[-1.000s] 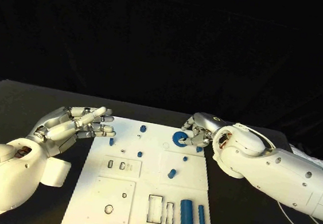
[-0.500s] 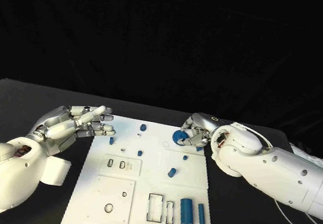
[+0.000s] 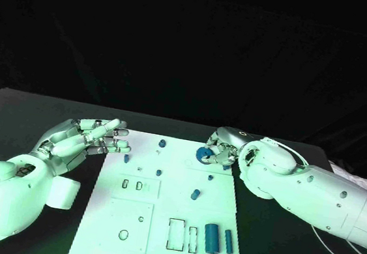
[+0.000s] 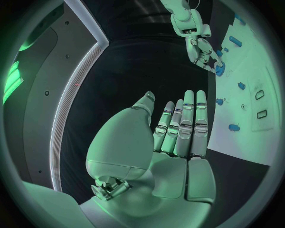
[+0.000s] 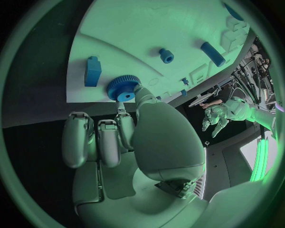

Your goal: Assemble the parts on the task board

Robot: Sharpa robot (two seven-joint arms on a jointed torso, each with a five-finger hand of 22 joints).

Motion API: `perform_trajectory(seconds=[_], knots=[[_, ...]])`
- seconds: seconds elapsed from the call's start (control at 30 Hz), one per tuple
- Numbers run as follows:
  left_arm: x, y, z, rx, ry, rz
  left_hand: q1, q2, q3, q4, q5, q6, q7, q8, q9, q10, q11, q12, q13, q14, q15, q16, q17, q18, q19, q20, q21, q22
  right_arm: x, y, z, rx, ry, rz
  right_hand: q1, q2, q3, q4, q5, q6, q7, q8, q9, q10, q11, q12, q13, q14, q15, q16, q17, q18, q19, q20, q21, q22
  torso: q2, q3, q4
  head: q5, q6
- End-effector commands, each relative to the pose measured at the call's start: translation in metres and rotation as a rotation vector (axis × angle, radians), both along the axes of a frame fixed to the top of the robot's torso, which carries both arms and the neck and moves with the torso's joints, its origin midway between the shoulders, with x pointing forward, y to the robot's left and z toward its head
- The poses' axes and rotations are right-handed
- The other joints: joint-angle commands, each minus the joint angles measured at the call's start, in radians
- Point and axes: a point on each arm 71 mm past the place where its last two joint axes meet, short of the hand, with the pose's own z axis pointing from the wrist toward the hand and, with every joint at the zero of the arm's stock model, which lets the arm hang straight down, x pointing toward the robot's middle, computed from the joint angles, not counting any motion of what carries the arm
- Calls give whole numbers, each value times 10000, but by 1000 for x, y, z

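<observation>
A blue gear (image 3: 204, 155) is pinched by the right hand (image 3: 225, 148) at the white board's (image 3: 159, 242) far edge, seemingly for seating, while the left hand (image 3: 86, 139) is held spread and empty at the board's left edge.

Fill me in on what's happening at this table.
A two-armed robot is putting small blue parts together on a white board in the middle of a black table. Its right hand is at the far end of the board, fingers on a blue gear. Its left hand hovers open beside the board's left edge, holding nothing. Other blue pieces, among them a long blue bar at the near end, lie on the board untouched.
</observation>
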Motion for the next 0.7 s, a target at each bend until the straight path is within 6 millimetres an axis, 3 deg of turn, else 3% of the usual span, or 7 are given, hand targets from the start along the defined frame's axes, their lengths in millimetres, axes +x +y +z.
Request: perform_trajectory(seconds=[0.03, 0.3, 0.43, 0.7], knots=[[0, -2, 1, -117, -77, -181, 46, 73, 3, -43, -41, -23, 60, -44, -10, -56, 32, -17, -12, 16, 24, -40, 15, 119, 54, -8, -38, -9, 0, 0, -1, -651, -172, 5, 249, 213, 222, -166, -200, 182, -16, 105, 41, 132, -34, 248, 716, 734, 30, 65, 941, -163, 92, -29, 71, 108, -5, -8, 12, -26, -20], [0, -2, 1, -125, -68, -210, 64, 80, 9, -70, -41, -18, 56, -47, -8, -54, 29, -15, -10, 21, 22, -49, 26, 120, 60, -8, -44, -16, -1, 2, -1, -861, -298, 55, 433, 440, 622, -420, -435, 571, -143, 248, 155, 224, -133, 490, 954, 746, -44, 116, 1043, -189, 138, -84, 151, 259, 2, -9, 15, -16, -74], [-1, -2, 1, -124, -62, -216, 69, 81, 11, -76, -40, -17, 56, -47, -8, -54, 27, -14, -10, 22, 22, -51, 27, 121, 61, -8, -45, -17, -2, 5, 1, -822, -495, 137, 392, 592, 809, -504, -774, 674, -188, 263, 212, 268, -170, 576, 1046, 749, -77, 130, 1075, -197, 150, -118, 178, 308, 0, -11, 17, -11, -134], [-1, -2, 1, -128, -54, -238, 85, 87, 17, -97, -40, -15, 53, -49, -7, -53, 26, -13, -9, 24, 21, -57, 34, 122, 64, -9, -49, -21, -13, 25, 13, -343, -1493, 702, 365, 602, 920, -596, -735, 714, -205, 256, 247, 300, -188, 635, 1109, 753, -96, 141, 1099, -221, 196, -137, 239, 433, -2, -7, 29, 18, -72]])
